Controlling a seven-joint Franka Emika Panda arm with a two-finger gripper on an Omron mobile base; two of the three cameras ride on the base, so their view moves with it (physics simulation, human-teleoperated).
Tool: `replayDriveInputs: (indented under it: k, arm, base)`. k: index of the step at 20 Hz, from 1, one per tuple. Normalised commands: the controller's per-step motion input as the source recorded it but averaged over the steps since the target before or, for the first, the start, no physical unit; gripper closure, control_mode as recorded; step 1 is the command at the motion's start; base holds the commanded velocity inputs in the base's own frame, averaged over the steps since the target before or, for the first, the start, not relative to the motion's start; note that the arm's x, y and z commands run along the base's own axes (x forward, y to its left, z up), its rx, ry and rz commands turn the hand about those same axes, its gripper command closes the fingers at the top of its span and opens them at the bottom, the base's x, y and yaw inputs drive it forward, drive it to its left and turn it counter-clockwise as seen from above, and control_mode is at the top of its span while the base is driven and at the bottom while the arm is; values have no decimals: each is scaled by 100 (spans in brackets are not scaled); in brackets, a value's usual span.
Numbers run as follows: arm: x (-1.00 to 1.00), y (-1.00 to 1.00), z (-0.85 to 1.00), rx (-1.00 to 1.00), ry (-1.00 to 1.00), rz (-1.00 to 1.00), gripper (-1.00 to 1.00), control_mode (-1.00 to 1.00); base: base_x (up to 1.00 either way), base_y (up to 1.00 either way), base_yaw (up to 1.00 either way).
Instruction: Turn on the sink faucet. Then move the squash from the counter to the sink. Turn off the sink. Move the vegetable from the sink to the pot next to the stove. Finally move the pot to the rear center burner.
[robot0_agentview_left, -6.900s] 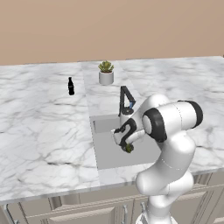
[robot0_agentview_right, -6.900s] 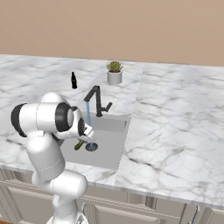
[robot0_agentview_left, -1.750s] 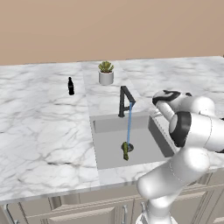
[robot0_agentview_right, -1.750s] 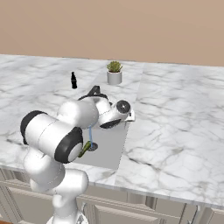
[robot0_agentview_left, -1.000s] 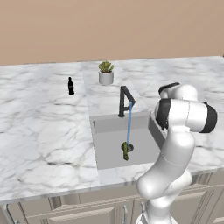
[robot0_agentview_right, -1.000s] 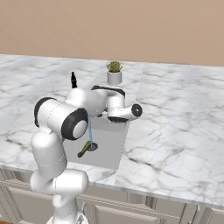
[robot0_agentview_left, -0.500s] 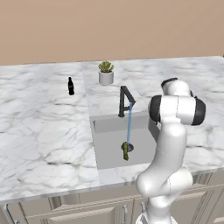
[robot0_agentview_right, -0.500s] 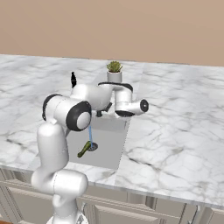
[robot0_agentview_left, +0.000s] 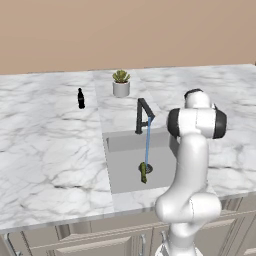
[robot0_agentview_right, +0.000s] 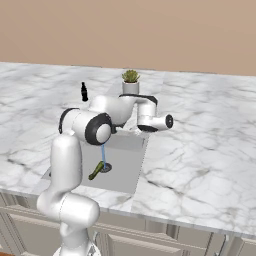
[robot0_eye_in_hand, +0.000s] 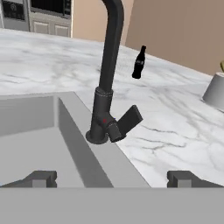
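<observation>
White marble counter (robot0_agentview_left: 50, 150) with grey veining runs beneath a tan wall, where a grey sink (robot0_agentview_left: 125, 165) is set into the slab and a blue stream of water falls from the matte black sink faucet (robot0_agentview_left: 143, 115) toward the drain. The white arm rises from the cabinet front, bends at a dark-banded elbow over the basin's right edge and, in the right base view, reaches sideways across the back of the sink with its wrist turned level. From the hand view, the gripper (robot0_eye_in_hand: 111, 178) hangs low over the basin rim with its two dark fingertips (robot0_eye_in_hand: 41, 178) spread wide and nothing between them; the faucet's base and small side lever (robot0_eye_in_hand: 127, 122) stand just ahead, roughly centred between the tips and not touching them. Compared with half a second ago, the elbow has swung further upright and the hand has drawn in closer behind the spout. Down in the basin, the squash (robot0_agentview_left: 143, 173) lies near the drain under the running water, well below and apart from the open jaws. A small black bottle (robot0_agentview_left: 80, 98) and a potted plant (robot0_agentview_left: 120, 84) sit on the counter behind the sink.
</observation>
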Motion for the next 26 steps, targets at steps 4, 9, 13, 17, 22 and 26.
replayDriveInputs:
  k: [4, 9, 13, 17, 22, 26]
  arm:
    - [44, 2, -1, 0, 0, 10, -100, -100]
    - [29, 16, -11, 0, 0, 10, -100, -100]
    - [3, 31, -3, 0, 0, 8, -100, -100]
    - [0, 38, 0, 0, 0, 7, -100, -100]
    - [-5, 44, 0, 0, 0, 7, -100, -100]
    - [-4, 42, 0, 0, 0, 7, -100, -100]
  base:
    - [0, 0, 0]
    - [0, 0, 0]
    - [0, 0, 0]
    - [0, 0, 0]
    - [0, 0, 0]
    - [0, 0, 0]
